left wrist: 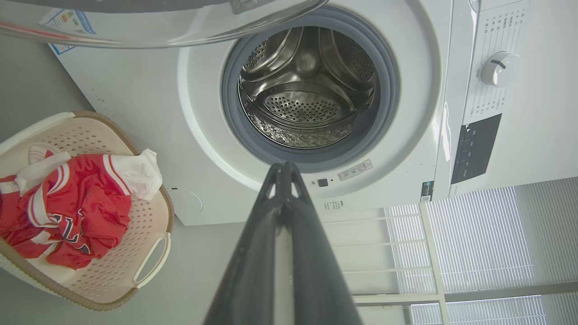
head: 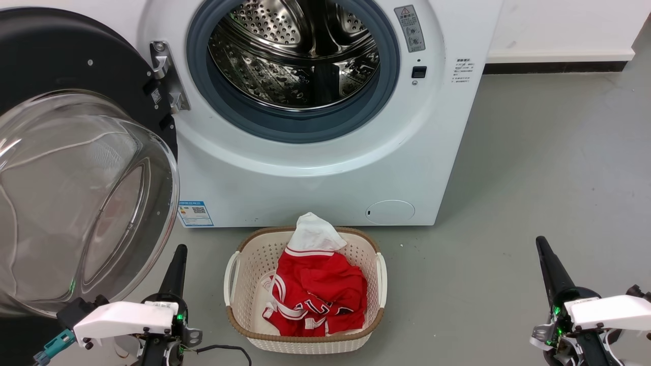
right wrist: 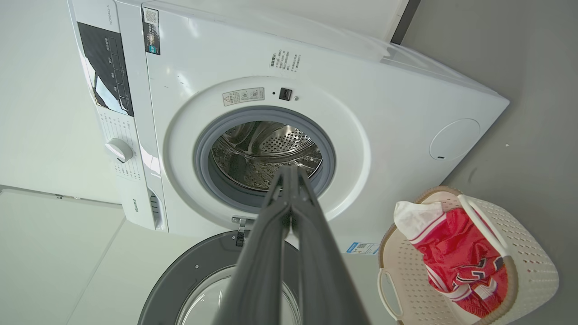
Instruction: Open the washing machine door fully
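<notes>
The white washing machine (head: 315, 188) stands ahead with its steel drum mouth (head: 295, 56) uncovered. The washing machine door (head: 76, 193), black with a bulging clear glass bowl, is swung far out to the left on its hinge (head: 165, 76). My left gripper (head: 179, 250) is shut and empty, low at the left, just right of the glass bowl and apart from it. My right gripper (head: 540, 241) is shut and empty at the lower right, over bare floor. Both wrist views look at the machine (left wrist: 135, 90) (right wrist: 316, 72) past shut fingertips (left wrist: 282, 168) (right wrist: 289, 171); the right wrist view also shows the door (right wrist: 189, 280).
A cream laundry basket (head: 239, 269) with a red and white garment (head: 315, 284) sits on the grey floor directly before the machine, between my grippers. A white wall with dark skirting runs at the back right. Grey floor extends to the right.
</notes>
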{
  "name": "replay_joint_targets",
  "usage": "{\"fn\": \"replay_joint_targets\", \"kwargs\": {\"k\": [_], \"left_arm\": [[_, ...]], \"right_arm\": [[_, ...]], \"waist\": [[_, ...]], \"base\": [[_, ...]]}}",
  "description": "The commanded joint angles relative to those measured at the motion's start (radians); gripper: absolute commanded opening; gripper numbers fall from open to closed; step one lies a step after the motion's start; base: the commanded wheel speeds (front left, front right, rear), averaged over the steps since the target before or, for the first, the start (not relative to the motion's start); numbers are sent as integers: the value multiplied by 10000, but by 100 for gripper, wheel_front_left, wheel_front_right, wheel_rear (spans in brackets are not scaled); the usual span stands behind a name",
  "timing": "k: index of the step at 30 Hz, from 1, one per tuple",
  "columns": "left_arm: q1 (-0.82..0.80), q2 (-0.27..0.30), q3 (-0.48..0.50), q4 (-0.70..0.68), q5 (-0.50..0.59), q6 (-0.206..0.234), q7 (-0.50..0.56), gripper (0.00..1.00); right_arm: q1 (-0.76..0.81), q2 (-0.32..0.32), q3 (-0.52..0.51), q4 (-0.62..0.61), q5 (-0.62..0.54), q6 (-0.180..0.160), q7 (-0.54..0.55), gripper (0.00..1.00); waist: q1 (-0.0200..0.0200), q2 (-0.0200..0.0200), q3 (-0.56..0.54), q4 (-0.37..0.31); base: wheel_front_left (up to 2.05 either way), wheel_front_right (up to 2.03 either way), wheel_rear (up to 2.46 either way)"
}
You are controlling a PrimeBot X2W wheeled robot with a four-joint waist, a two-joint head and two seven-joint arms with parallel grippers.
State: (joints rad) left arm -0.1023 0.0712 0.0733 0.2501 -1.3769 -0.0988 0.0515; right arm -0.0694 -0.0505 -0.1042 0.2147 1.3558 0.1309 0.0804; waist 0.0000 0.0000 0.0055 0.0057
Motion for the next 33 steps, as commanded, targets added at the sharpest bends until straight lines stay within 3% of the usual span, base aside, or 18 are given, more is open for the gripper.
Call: {"fn": "replay_joint_targets", "kwargs": {"k": [1,33], "left_arm": [[-113,-22,71,-66,-188,-84,77,0],[-91,-230,450,-59,-2399,-352,673,0]], "right_arm": [[-217,4,-22,0,228,-2,49,0],[-465,6,-103,328,2634,-3,352,0]], "waist": [[0,0,-1,-2],[0,0,-24,-56]], "base": [[0,0,0],[0,0,0]]}}
